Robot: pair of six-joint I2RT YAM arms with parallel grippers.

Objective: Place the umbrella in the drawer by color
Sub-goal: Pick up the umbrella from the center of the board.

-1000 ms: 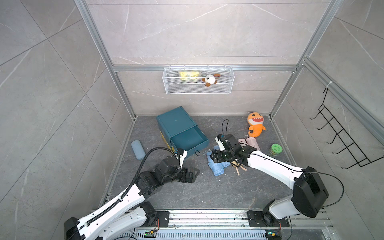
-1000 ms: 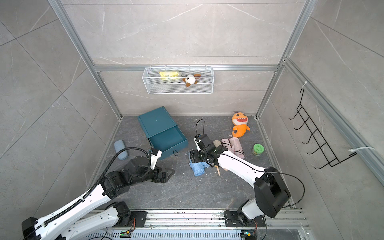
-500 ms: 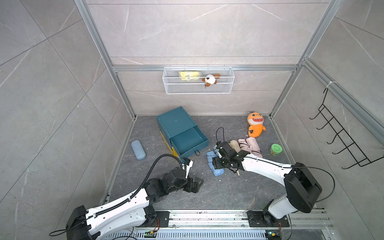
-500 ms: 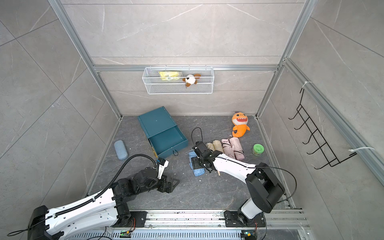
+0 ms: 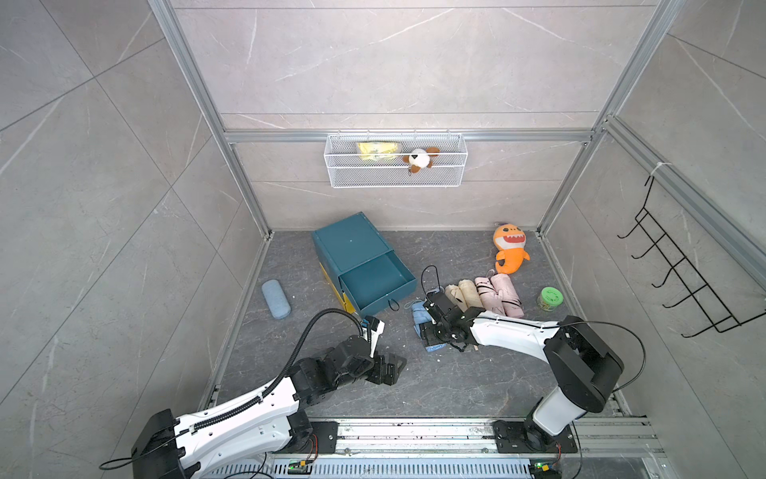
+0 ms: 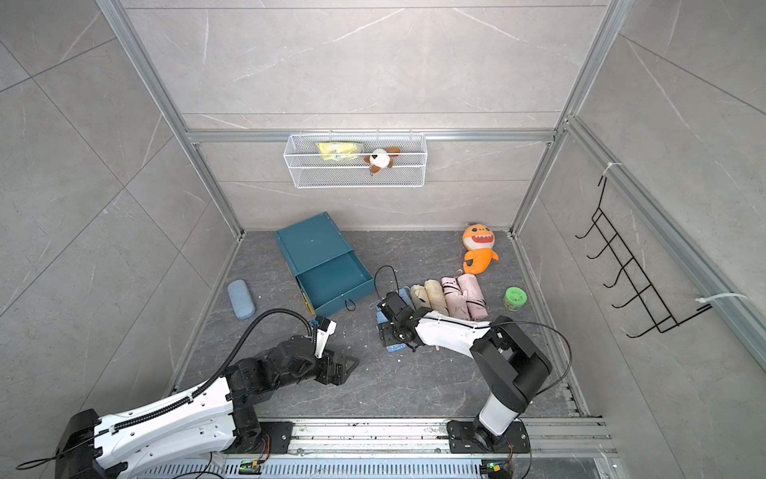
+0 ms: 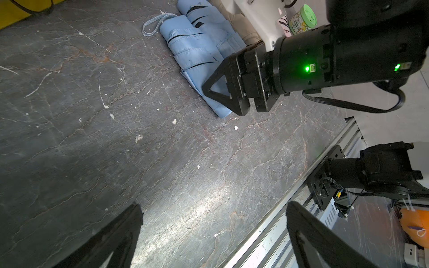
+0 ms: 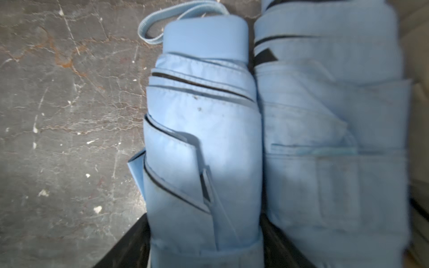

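The light blue folded umbrella (image 8: pixel 202 139) with the wrist strap lies flat on the dark grey veined stone floor (image 5: pixel 456 385), near the front corner of the open drawer. My right gripper (image 8: pixel 204 234) has its fingers part open around both flanks, not yet closed on it where it lies. A second light blue folded umbrella (image 8: pixel 325 139) touches it along one side. Past that lie beige folded umbrellas (image 5: pixel 460 292) and pink folded umbrellas (image 5: pixel 497 294) in a row.

My left gripper (image 7: pixel 213 222) hangs with its fingers spread wide over bare floor, well apart from the umbrellas.

The floor is flecked with white crumbs. Grey tiled walls (image 5: pixel 124 207) in aluminium framing close three sides, and the metal base rail (image 5: pixel 414 431) runs along the near edge. Open floor lies between my two grippers and toward that rail.

The teal box cabinet (image 5: pixel 352 244) stands near the back, its teal drawer (image 5: pixel 387 295) pulled out toward me. A yellow drawer front (image 5: pixel 347 306) shows beneath it. On the back wall, the white wire basket (image 5: pixel 396 182) holds a yellow packet (image 5: pixel 378 150) and a brown-and-white plush toy (image 5: pixel 418 159).
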